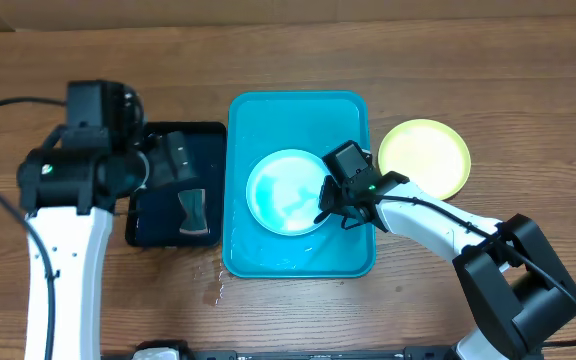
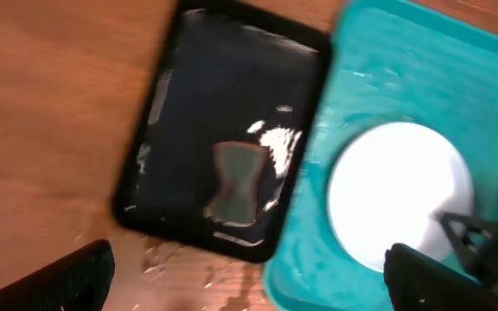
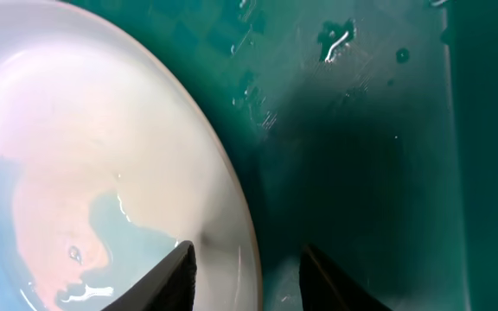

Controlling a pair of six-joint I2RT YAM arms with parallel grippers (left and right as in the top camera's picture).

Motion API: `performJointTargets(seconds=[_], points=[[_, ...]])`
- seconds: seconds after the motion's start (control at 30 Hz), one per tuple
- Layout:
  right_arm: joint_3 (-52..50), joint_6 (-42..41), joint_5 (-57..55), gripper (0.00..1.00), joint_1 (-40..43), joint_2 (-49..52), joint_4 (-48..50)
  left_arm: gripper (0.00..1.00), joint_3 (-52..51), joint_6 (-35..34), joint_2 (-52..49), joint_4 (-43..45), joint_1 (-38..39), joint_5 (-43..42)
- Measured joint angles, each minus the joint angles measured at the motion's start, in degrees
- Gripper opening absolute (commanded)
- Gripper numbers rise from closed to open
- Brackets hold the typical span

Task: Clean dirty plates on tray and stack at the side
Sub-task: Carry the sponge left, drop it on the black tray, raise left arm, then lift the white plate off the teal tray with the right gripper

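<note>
Between parted jaws of the right tool, rim of the light-blue plate is sitting ungripped in the tray, so the pickup step is needing a pinch then lift; left tool is hanging released.

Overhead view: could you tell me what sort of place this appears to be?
Probably a robotics test bench staged for dishwashing, not a kitchen: two white-and-black robot arms at a wooden table, and a large turquoise rectangular plastic tray holding a wet light-blue round plate.
</note>
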State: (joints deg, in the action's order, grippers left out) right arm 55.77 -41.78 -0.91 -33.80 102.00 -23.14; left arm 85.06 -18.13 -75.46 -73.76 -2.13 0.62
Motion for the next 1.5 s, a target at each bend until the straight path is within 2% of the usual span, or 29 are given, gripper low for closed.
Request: performJointTargets(seconds=[0.47, 0.8, 0.97, 1.5], points=[[0.0, 0.0, -0.6, 0.41, 0.0, 0.0, 0.6, 1.00, 0.0, -2.2, -0.4, -5.8, -1.3, 4.4], [0.0, 0.0, -0.6, 0.61, 0.0, 0.0, 0.7, 1.00, 0.0, -2.7, -6.3, -5.1, -1.3, 3.4], [0.1, 0.0, -0.8, 0.80, 0.0, 0.0, 1.0, 1.00, 0.0, -2.8, -9.6, -4.2, -1.3, 2.7], [0.3, 0.3, -1.0, 0.90, 0.0, -0.2, 1.2, 1.00, 0.0, -2.8, -14.6, -4.0, -1.3, 2.4]])
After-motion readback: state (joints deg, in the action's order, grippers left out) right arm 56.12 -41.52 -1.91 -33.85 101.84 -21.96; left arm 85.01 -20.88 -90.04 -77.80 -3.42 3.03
